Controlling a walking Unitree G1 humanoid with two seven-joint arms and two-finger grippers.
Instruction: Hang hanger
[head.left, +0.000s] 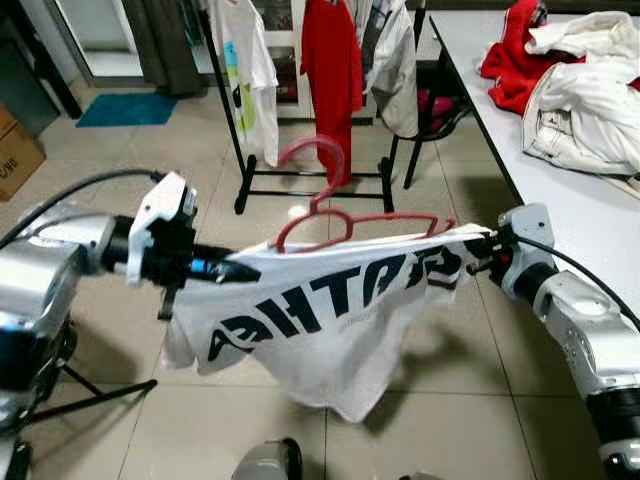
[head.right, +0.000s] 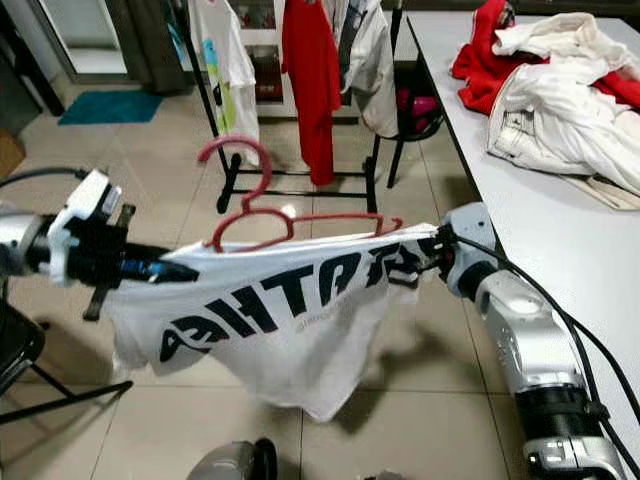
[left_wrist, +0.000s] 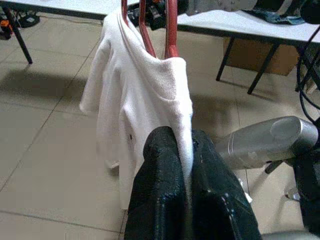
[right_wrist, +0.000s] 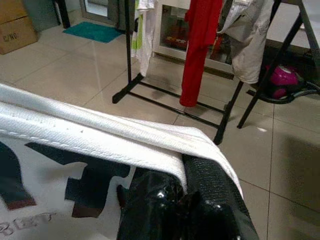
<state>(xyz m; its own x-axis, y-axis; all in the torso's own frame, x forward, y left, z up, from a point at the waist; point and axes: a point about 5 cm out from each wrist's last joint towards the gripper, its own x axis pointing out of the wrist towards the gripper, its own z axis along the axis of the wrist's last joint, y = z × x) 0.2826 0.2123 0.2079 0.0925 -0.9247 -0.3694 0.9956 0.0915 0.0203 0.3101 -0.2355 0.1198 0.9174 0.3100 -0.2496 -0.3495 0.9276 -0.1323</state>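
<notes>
In the head views, a white T-shirt with black lettering (head.left: 330, 310) on a red plastic hanger (head.left: 335, 215) is held stretched above the tiled floor, short of the black garment rack (head.left: 300, 170). In the wrist views, the left end effector (left_wrist: 185, 165) and right end effector (right_wrist: 182, 182) are each clamped on the shirt's fabric.

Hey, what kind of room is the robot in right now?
Probably a laundry or clothes-sorting corner of a home: a garment rack with hung shirts on a tiled floor, and a table piled with clothes.
</notes>
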